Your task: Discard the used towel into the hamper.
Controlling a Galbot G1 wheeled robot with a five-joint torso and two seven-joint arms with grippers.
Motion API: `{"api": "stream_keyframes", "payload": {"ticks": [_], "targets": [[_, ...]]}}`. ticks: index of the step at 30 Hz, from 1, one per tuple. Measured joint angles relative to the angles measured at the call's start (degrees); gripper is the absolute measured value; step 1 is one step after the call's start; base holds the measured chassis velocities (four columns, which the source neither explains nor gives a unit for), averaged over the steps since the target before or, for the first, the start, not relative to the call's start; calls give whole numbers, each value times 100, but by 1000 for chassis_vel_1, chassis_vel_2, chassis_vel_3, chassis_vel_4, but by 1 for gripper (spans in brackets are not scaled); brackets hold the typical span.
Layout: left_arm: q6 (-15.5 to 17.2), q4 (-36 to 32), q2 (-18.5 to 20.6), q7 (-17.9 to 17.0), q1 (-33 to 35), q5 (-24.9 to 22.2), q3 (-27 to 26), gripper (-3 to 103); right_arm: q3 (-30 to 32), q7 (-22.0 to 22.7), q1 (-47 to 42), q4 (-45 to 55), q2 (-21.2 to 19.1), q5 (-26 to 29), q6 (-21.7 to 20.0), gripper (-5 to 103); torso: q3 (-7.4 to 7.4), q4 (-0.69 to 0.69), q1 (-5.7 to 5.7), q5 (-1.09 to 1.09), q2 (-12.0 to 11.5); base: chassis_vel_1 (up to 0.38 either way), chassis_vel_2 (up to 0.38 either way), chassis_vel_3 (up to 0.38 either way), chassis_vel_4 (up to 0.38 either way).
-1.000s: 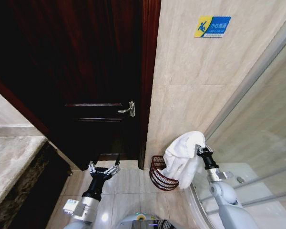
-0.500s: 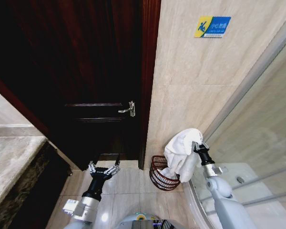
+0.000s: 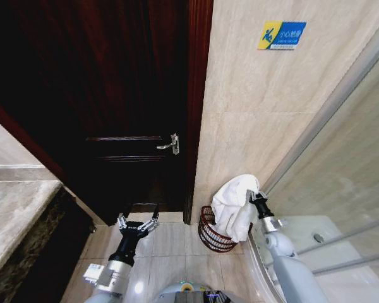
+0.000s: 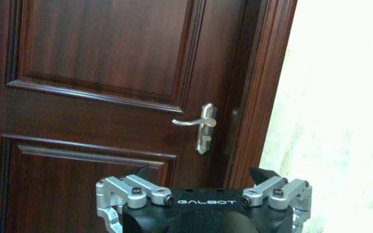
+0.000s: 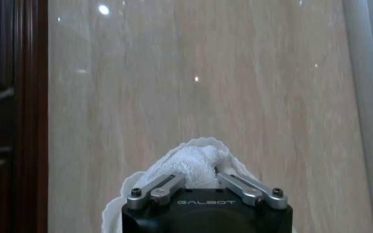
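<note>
- While my right gripper point(image 3: 253, 196) pinches the white towel point(image 3: 233, 205) low and right of centre in the head view, the cloth hangs over the hamper point(image 3: 211, 232) on the floor tiles.
- My left gripper point(image 3: 138, 223), jaws spread, hovers lower left, before the dark door point(image 3: 114, 95).

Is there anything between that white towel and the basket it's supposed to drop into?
Nothing visible. The right gripper holds the towel directly over the hamper, its lower folds already hanging at the rim. The left gripper waits by the door.
</note>
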Motion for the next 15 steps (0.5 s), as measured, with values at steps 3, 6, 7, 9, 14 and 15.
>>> {"api": "stream_keyframes", "payload": {"ticks": [3, 6, 7, 9, 14, 15], "targets": [[0, 0, 0, 0, 0, 0, 0, 100, -29, -24, 11, -175, 41, -38, 71, 4, 0, 0, 0, 0, 0, 0, 0, 0, 0], [0, 0, 0, 0, 0, 0, 0, 100, -56, -58, -2, -356, 56, -48, 145, 4, 0, 0, 0, 0, 0, 0, 0, 0, 0], [0, 0, 0, 0, 0, 0, 0, 100, -60, -77, -17, -414, 59, -48, 177, 4, 0, 0, 0, -1, 0, 0, 0, 0, 0], [0, 0, 0, 0, 0, 0, 0, 100, -67, -110, -48, -517, 76, -48, 222, 4, -1, 0, 0, -2, 0, 0, 0, 0, 0], [0, 0, 0, 0, 0, 0, 0, 100, -138, -151, -26, -952, 181, -43, 304, 4, -1, 0, 0, -1, 1, 0, 0, 0, 0], [0, 0, 0, 0, 0, 0, 0, 100, -138, -151, -26, -952, 181, -43, 304, 4, -1, 0, 0, -1, 1, 0, 0, 0, 0]]}}
